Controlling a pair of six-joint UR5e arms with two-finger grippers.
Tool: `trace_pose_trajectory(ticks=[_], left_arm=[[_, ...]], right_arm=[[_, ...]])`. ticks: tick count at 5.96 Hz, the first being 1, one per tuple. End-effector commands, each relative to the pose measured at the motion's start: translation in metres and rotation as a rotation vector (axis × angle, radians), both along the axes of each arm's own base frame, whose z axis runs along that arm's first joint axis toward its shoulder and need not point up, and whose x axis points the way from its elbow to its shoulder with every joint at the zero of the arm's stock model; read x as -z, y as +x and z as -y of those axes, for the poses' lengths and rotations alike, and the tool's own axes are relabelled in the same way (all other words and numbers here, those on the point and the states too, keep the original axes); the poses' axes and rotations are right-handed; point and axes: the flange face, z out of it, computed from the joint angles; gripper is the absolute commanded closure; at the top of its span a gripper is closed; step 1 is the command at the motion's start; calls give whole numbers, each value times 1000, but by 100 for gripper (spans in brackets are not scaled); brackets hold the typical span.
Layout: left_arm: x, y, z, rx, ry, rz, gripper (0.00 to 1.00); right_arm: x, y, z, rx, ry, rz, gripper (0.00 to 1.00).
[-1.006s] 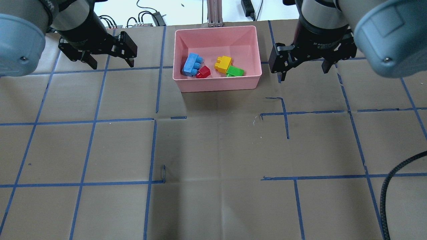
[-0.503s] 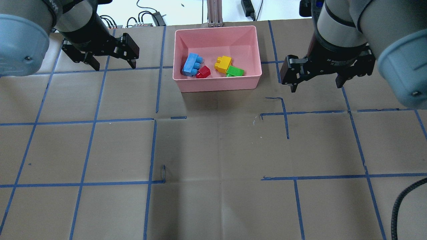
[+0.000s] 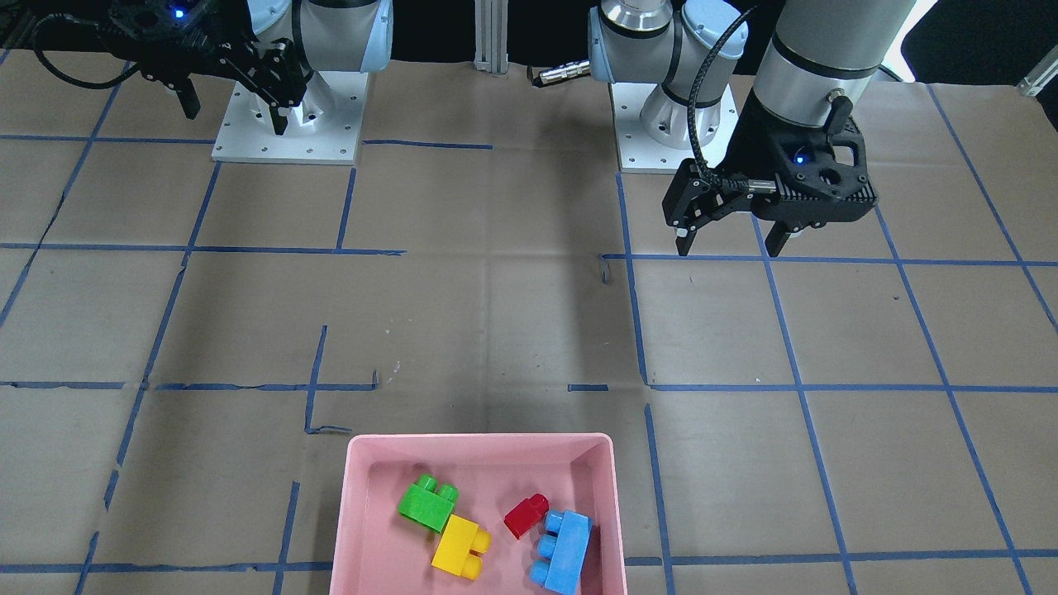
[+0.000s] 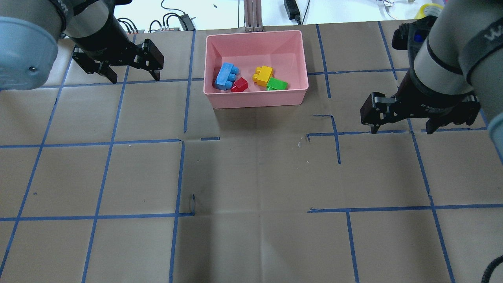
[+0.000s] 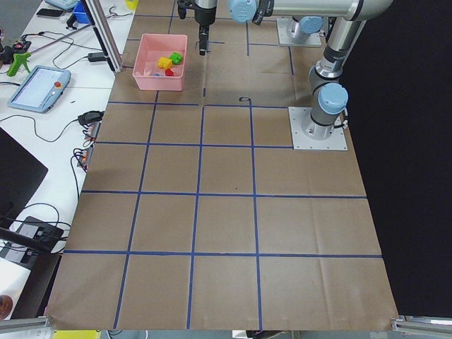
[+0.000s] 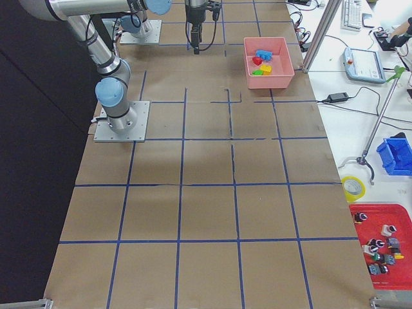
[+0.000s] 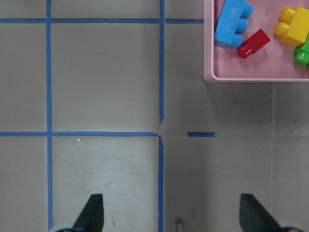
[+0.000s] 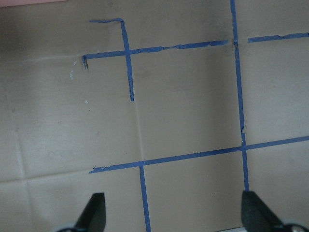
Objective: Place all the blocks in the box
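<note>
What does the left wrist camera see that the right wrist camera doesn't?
Only the left wrist camera sees into the pink box, with the blue block, red block, yellow block and a bit of the green block inside. Only the right wrist camera sees the broken, hook-shaped tape piece, and it sees no blocks. Both see the brown table, blue tape lines, and two dark jaws spread open at the bottom.
</note>
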Motion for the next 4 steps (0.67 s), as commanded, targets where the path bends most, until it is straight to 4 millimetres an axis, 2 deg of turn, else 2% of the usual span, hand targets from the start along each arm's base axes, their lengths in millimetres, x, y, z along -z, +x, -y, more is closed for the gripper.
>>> trace_pose_trajectory(ticks=[1,2,3,4], left_arm=[[2,0,2,0,4,0,0],[1,0,1,0,2,0,0],[0,0,0,0,1,0,0],[3,0,3,0,4,0,0]], right_arm=[[1,-2,8,-6,-33,33,1],[23,5,45,-28,-22,85,1],[38,10,58,-27,-23,89,1],[42,11,56,-34,-12,98,0]])
